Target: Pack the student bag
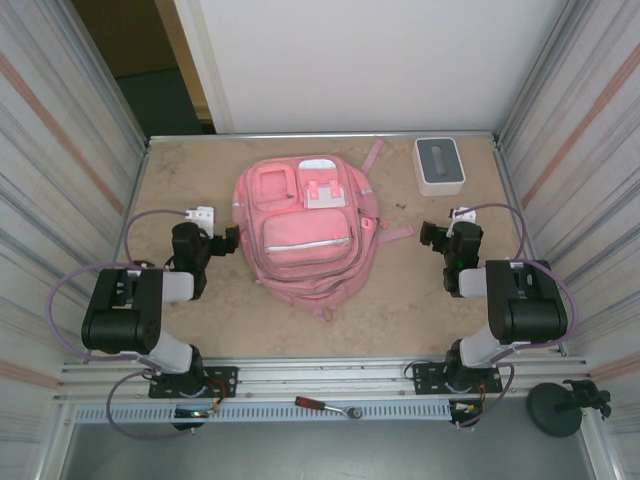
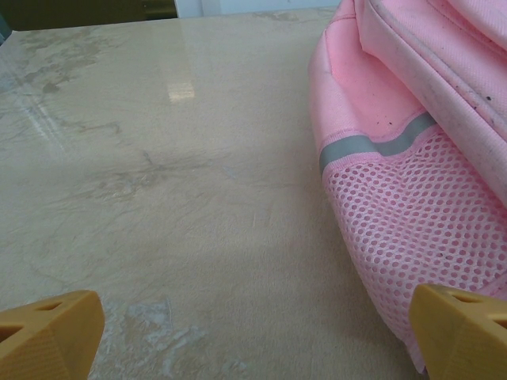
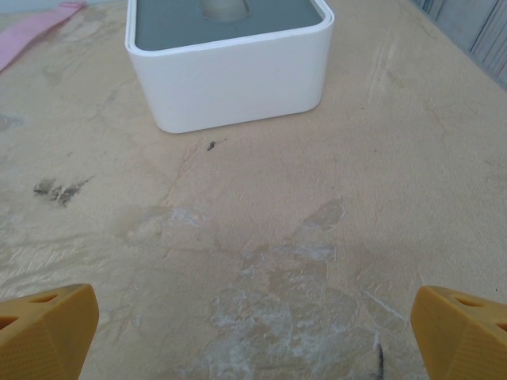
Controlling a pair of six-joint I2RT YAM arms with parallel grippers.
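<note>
The bag [image 1: 305,235] lay flat in the middle of the tabletop [image 1: 390,300], front up, its top toward the far wall and a strap [image 1: 372,155] trailing out behind it. The left tool [image 1: 228,239] sat low beside the bag's left flank, spread wide and gripping nothing. The right tool [image 1: 433,234] was off the bag's right side, equally spread and empty, and pointed toward the box [image 1: 439,165] in the far right corner.

The bag looked like the main risk. It was soft, limp pink fabric with padded, bulging pockets. A pinch on loose cloth would probably drag or crumple the whole bag instead of opening it, unless the other arm held it down. The side pocket [image 2: 412,245] next to the left tool was open-weave mesh under a grey band [image 2: 372,146], and a fingertip could snag in those holes. Whether the main zip was open could not be told.

The box was the opposite sort of thing: rigid, white and smooth-walled, with rounded corners and a recessed grey top. Its slick sides could slide out of a shallow or off-centre grip, or the box could skid across the worn, scuffed tabletop if it was nudged before the fingers closed.
</note>
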